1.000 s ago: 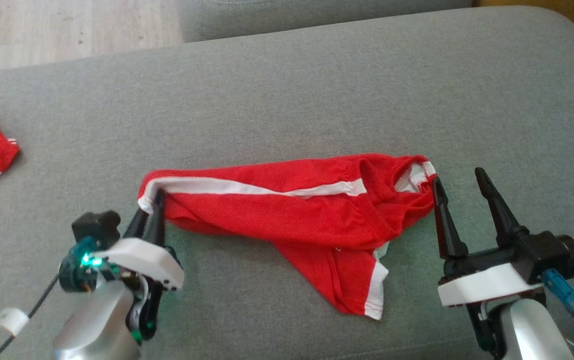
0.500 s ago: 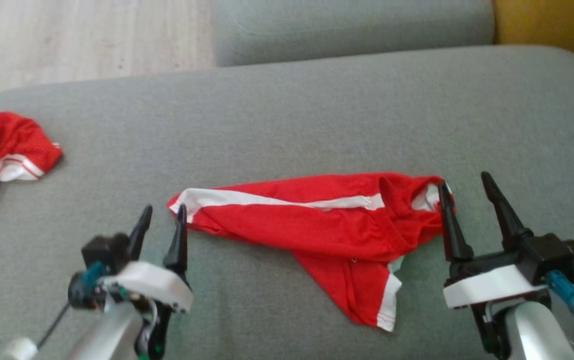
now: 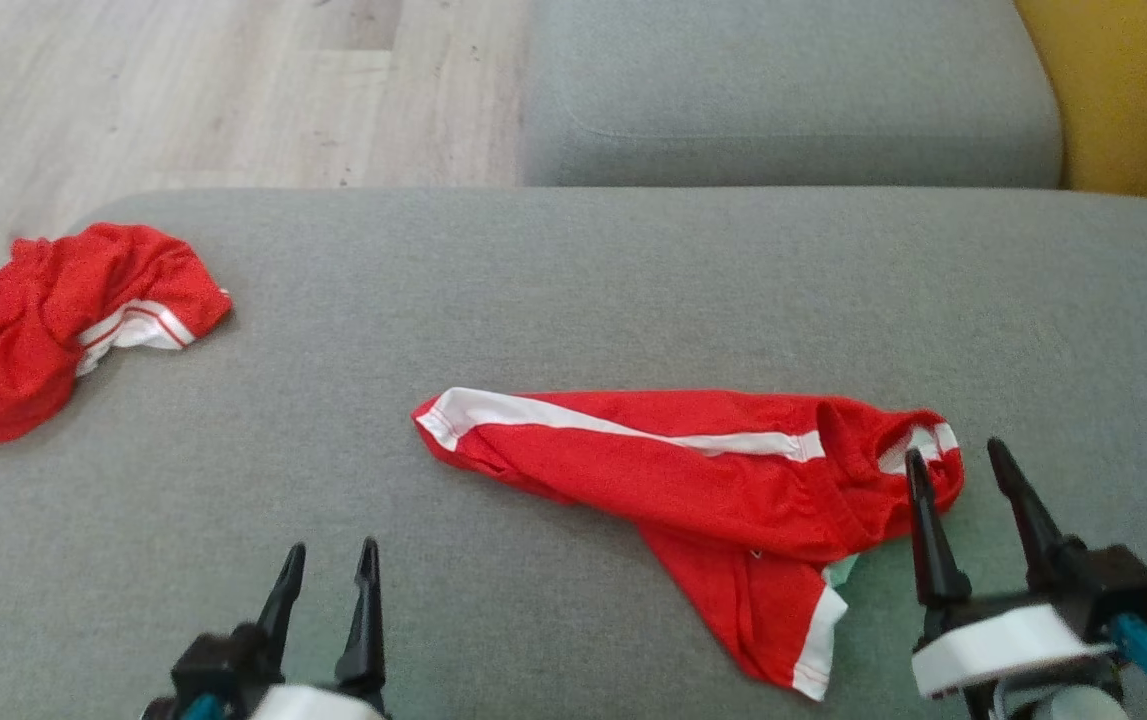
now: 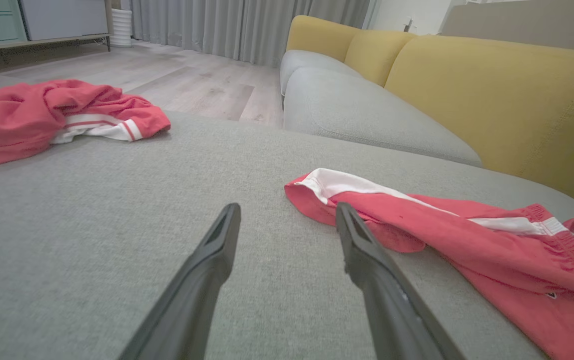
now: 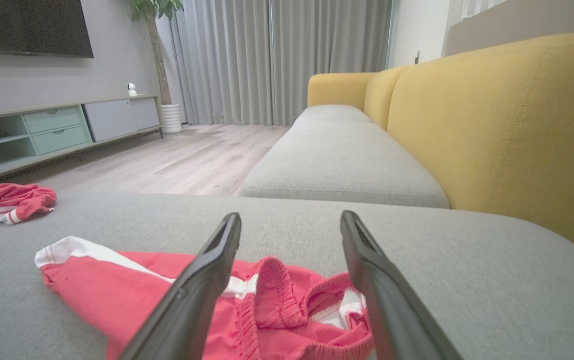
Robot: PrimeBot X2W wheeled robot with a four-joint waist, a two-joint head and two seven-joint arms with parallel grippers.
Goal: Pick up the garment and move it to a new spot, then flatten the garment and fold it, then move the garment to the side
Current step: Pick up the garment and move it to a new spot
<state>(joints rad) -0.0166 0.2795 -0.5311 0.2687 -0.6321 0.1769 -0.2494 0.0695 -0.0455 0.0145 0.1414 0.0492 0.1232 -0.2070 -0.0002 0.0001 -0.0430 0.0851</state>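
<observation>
while left fingers [image 3: 365, 610] and right fingers [image 3: 933, 560] gape empty, shorts [image 3: 693, 470] lie between (nearer the right).

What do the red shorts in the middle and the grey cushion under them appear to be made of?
Red shorts: probably thin synthetic knit, matte; it creases softly and the waistband gathers. Grey cushion: seemingly woven upholstery fabric, matte, with a fine flecked weave.
</observation>
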